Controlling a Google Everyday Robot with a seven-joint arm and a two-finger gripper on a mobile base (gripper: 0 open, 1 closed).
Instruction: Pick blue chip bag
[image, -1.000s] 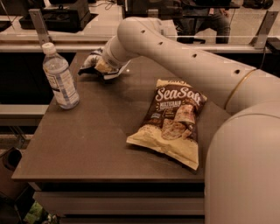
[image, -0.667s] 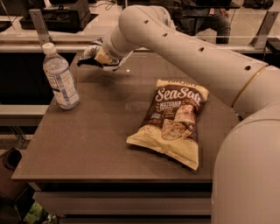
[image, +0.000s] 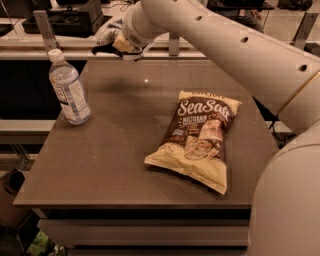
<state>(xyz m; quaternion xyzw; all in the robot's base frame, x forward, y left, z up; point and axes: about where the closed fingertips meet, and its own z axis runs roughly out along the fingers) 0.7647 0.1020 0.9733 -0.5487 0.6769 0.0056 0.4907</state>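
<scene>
In the upper left of the frame, the gripper (image: 111, 46) pinches the wrinkly blue chip bag (image: 108, 31) above the table's (image: 110, 155) far edge. 1 water bottle (image: 69, 90) stands at left, and a Sea Salt chip bag (image: 197, 137) lies at right.

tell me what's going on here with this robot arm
The robot's gripper is raised over the far left edge of the table, shut on the small blue chip bag, which hangs clear of the surface. A water bottle stands upright on the left side. A large Sea Salt chip bag lies flat toward the right, away from the gripper.
</scene>
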